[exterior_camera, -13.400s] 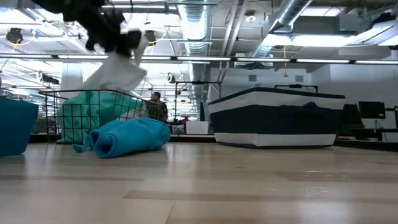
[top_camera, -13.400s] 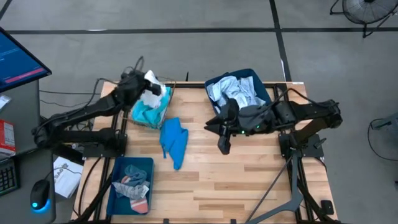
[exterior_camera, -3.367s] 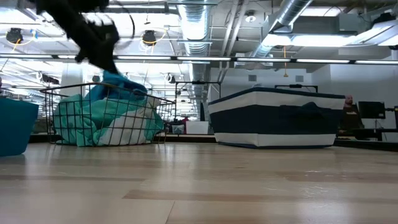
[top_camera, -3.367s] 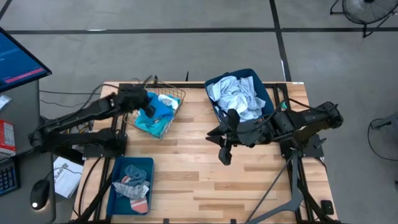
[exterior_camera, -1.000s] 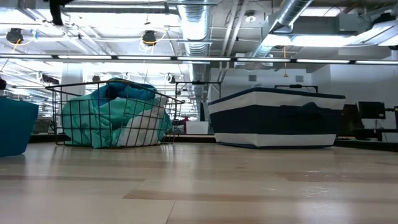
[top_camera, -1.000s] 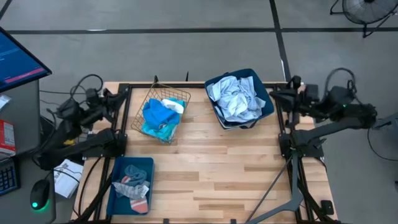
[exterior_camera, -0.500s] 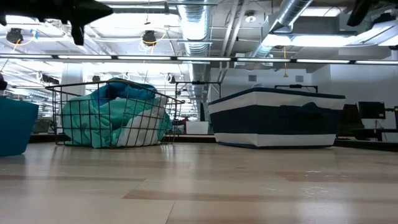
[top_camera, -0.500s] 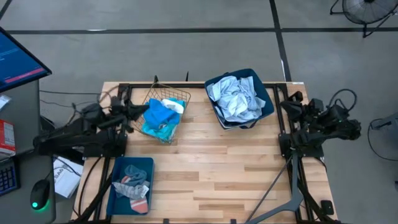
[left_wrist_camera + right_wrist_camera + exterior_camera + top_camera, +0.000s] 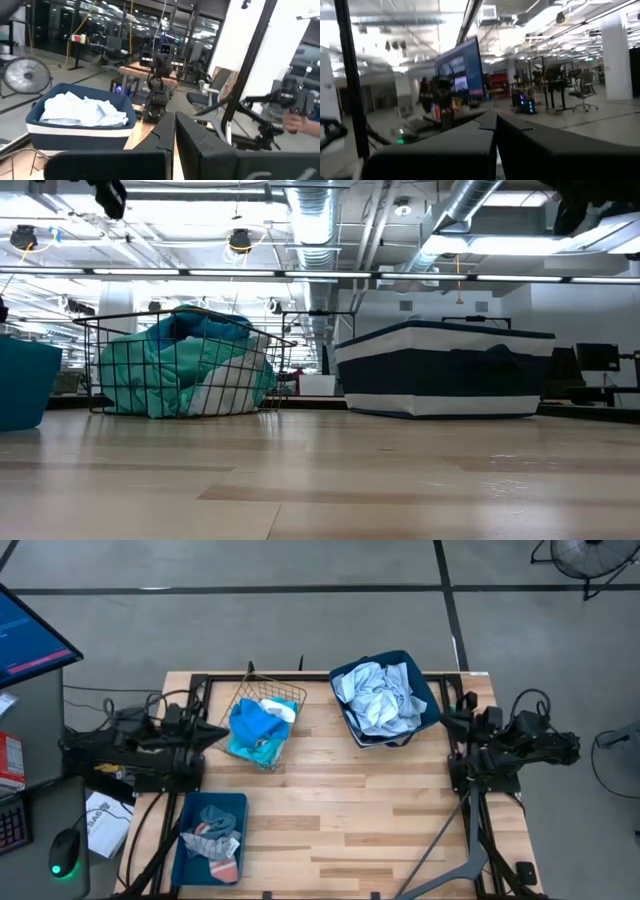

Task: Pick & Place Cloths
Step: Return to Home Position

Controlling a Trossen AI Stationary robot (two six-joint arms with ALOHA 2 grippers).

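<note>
At opposite table (image 9: 380,802) edges, the left tool (image 9: 175,120) and right tool (image 9: 495,117) each appear clenched.

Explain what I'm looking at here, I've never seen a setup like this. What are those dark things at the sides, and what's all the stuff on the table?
This is a robot with two dark arms working at a wooden table. One picture looks straight down from above, one looks level across the tabletop, and two come from cameras on the arms' wrists. Both arms are folded up at the table's side edges. The left gripper and right gripper are shut and hold nothing. On the table stand a wire basket holding blue and turquoise cloths, a navy bin holding pale cloths, and a teal tray with socks in it.
</note>
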